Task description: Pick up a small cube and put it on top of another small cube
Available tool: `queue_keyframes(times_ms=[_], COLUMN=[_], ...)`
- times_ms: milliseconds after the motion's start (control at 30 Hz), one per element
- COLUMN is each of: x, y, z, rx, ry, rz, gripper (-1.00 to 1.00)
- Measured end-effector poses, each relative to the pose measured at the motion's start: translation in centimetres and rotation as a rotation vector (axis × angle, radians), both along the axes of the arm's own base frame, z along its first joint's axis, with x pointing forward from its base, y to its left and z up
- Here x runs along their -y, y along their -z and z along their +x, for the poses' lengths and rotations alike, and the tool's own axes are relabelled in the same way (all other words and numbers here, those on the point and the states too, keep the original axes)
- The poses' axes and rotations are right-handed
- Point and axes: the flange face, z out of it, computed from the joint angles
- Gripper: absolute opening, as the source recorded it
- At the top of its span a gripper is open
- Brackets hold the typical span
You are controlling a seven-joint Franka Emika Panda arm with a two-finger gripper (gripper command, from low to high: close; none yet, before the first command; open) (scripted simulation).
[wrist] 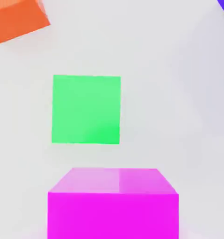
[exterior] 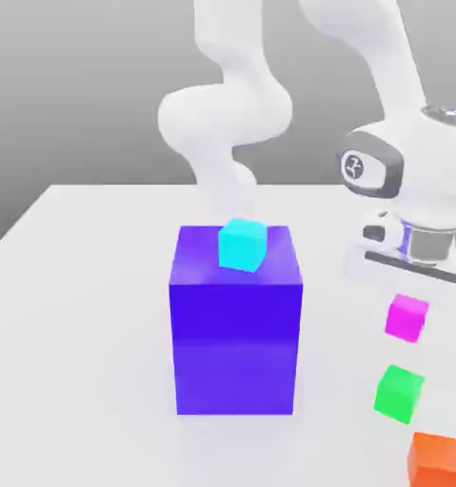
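A white robot arm's gripper, fingers closed on the small magenta cube, holds it above the white table near a green cube and an orange cube, beside a tall blue-violet block topped by a cyan cube

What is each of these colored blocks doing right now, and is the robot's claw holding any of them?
Magenta-pink cube: hangs above the table, right beneath the robot's hand.
Green cube: resting on the table, untouched.
Orange cube: resting on the table, untouched.
Cyan cube: sitting on top of the blue-violet block.
Blue-violet block: standing upright on the table.
Gripper: shut on the magenta-pink cube.
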Motion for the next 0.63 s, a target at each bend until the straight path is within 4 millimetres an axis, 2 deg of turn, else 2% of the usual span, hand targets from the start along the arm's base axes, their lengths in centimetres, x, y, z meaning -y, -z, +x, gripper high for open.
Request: queue_keyframes(times_ms=[267,367,500,533,633], x=[1.7,1.6,1.5,1.5,1.5], y=[-1.4,0.3,3.7,4.4,4.4], z=[4.4,4.7,4.6,4.5,4.5], rx=[0.004,0.007,0.005,0.004,0.004], ry=[0.408,0.43,0.43,0.429,0.429], rz=[0.004,0.006,0.005,0.005,0.005], gripper=[-1.0,-1.0,-1.0,1.0,1.0])
